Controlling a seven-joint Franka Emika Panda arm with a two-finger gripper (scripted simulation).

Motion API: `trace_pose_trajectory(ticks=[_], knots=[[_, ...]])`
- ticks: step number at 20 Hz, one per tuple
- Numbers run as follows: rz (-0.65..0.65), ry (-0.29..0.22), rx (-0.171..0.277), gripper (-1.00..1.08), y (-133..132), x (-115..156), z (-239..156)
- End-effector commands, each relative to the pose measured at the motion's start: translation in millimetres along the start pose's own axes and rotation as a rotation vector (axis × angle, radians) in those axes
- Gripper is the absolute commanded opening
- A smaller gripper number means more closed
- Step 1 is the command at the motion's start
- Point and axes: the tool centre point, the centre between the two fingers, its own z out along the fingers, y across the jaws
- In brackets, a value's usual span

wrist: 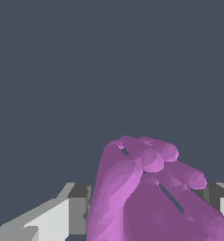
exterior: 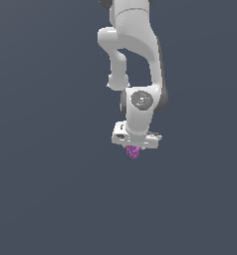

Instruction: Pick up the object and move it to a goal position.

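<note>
White pincer [exterior: 133, 148] clamped on purple lumpy object [exterior: 133, 152], fingers either side of it in wrist view [wrist: 147, 197]. Object hangs just under pincer, arm pointing down. Plain grey ground, can't tell contact or lift height. Grasp looks done; carry to goal left. No goal marker visible
</note>
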Motion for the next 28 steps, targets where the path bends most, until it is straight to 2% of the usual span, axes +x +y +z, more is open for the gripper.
trace_pose_trajectory(ticks=[1,5,13,18,23,28], knots=[[0.002,0.001,0.0,-1.0,11.0,3.1,-5.5],[0.002,0.001,0.0,-1.0,39.1,10.4,-19.5],[0.002,0.001,0.0,-1.0,121.8,33.5,-61.1],[0.001,0.0,0.0,-1.0,160.2,46.1,-80.4],[0.001,0.0,0.0,-1.0,178.8,52.9,-89.8],[0.001,0.0,0.0,-1.0,178.3,54.0,-89.5]])
